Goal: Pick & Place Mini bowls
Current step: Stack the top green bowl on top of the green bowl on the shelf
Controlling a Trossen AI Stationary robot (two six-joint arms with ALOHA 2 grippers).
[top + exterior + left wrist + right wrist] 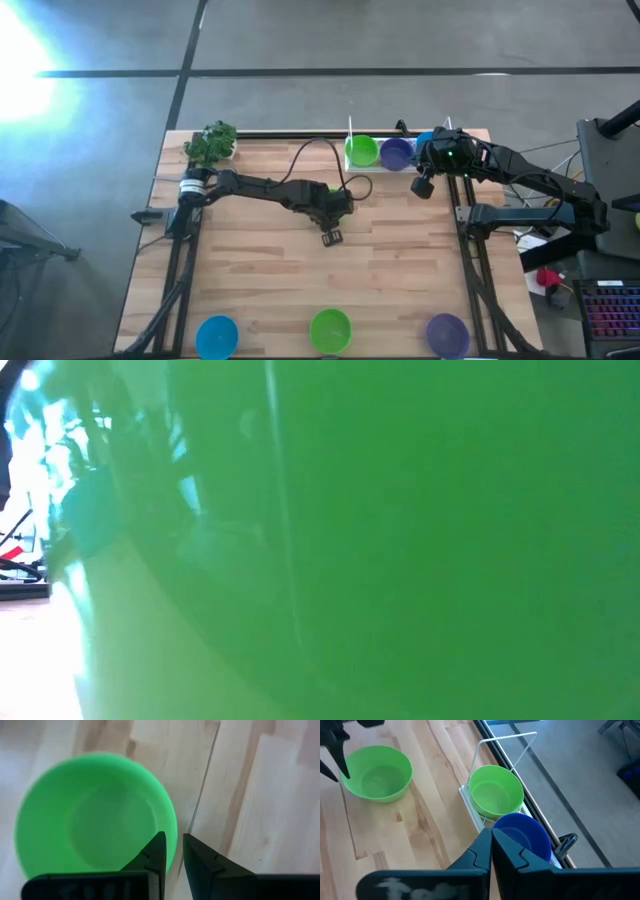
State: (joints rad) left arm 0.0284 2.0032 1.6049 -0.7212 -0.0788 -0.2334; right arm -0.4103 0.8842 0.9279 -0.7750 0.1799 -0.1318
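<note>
Robot lab: wooden table [260,270] on concrete floor [300,40]

In the low view, a green mini bowl [400,540] fills almost the whole picture, hiding the surface and both arms. From above, the left arm covers most of the green bowl [328,190] beneath it. The purple bowl [447,336] is cut off at the picture's edge.

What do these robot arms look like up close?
Both arms are dark and jointed. The left arm has a silver band near its base and a black cable looping above it. The right arm shows a small green light. Each ends in two dark, wedge-shaped jaws.
</note>
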